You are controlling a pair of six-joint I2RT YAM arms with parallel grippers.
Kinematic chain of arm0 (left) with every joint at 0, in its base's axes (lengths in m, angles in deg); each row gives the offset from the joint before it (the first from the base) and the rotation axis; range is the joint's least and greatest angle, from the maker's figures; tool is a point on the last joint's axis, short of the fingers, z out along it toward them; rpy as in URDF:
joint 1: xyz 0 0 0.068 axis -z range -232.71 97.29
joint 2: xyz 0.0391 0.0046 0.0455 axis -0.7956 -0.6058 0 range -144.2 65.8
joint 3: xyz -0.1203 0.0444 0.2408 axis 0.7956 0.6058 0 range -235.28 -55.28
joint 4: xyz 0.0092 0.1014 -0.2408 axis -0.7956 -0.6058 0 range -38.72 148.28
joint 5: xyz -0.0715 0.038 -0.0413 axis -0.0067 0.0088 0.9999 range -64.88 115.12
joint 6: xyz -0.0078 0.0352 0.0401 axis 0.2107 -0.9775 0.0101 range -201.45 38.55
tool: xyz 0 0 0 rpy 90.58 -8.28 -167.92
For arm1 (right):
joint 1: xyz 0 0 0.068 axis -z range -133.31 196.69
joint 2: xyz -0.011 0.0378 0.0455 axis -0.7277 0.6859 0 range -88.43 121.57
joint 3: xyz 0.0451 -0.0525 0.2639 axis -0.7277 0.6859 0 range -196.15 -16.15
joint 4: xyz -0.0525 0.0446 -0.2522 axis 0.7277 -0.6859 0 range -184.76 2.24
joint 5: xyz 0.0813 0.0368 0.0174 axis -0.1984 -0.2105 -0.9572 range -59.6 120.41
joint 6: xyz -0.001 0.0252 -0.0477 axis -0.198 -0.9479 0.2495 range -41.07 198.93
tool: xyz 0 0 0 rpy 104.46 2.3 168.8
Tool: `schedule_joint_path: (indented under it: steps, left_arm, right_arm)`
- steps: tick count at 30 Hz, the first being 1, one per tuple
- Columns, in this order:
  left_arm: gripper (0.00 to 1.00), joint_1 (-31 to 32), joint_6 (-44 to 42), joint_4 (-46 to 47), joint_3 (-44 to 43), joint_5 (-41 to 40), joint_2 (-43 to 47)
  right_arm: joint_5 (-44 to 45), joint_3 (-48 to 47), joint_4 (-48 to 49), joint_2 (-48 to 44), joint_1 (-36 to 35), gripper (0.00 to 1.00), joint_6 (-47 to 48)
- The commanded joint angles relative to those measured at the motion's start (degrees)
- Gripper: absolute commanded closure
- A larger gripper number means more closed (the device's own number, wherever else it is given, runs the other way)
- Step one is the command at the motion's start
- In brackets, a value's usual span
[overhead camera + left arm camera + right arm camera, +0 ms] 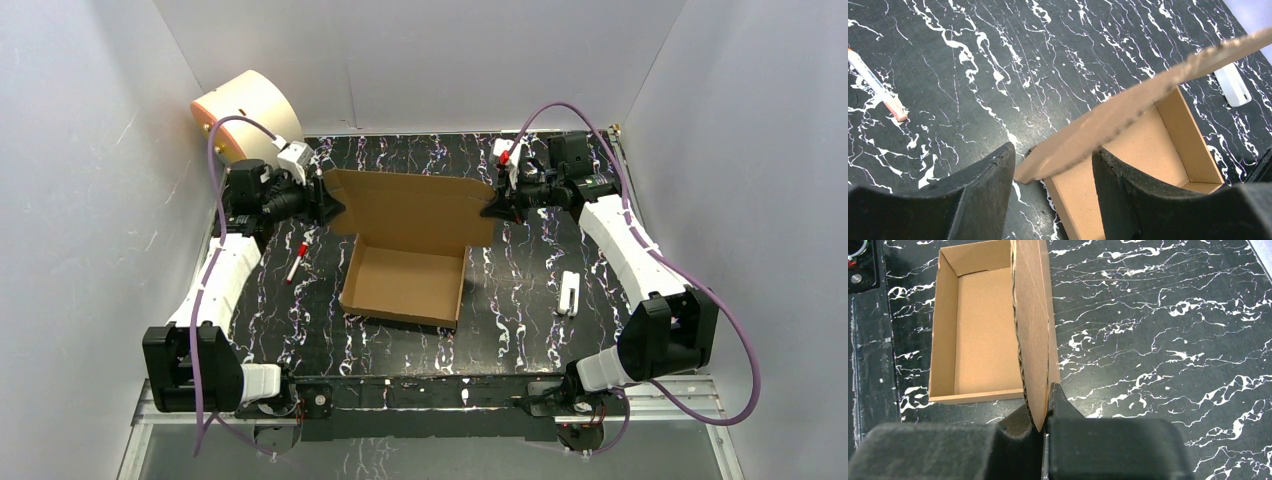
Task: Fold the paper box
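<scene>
Marbled table (520, 300), paper box (405, 285) lid upright — right hand (1040, 405) reaching in, pinching it, left hand (1053, 150) open astride

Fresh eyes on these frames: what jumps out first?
The paper box sits mid-table, its tray already formed and its lid flap standing upright along the far side. The right gripper is pinched shut on the flap's right end, while the left gripper straddles the left end with its fingers apart. A cream drum sits in the far-left corner.
</scene>
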Motion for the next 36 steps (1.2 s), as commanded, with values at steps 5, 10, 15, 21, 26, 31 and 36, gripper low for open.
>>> schedule_joint_path:
  steps: [5,10,15,21,26,31,36]
  left_arm:
    - [0.48,-4.6,-1.1,3.6,-1.2,11.9,-2.8]
    - [0.60,-4.6,-1.3,3.8,-0.6,18.2,-2.7]
    - [0.72,-4.6,-0.4,3.7,0.0,20.0,-1.9]
    - [0.82,-3.2,2.4,3.9,1.3,15.4,1.2]
    - [0.91,-1.2,7.8,4.1,2.6,7.3,4.7]
    - [0.92,3.0,15.5,4.7,4.3,-5.2,8.3]
    - [0.91,6.5,22.6,6.4,7.1,-15.0,12.8]
  right_arm:
    - [-4.6,-0.3,0.4,-1.6,0.1,0.94,1.0]
    - [-5.7,0.4,1.6,-1.1,0.2,0.93,-0.6]
    - [-5.5,1.1,3.3,-1.2,-0.2,0.93,-3.5]
    - [3.8,4.0,9.2,-4.8,-3.5,0.93,-10.5]
    - [14.2,8.8,17.9,-9.5,-7.6,0.92,-17.6]
    - [27.1,12.2,24.2,-12.9,-12.1,0.93,-25.4]
    - [38.4,15.6,31.3,-15.2,-15.5,0.93,-33.4]
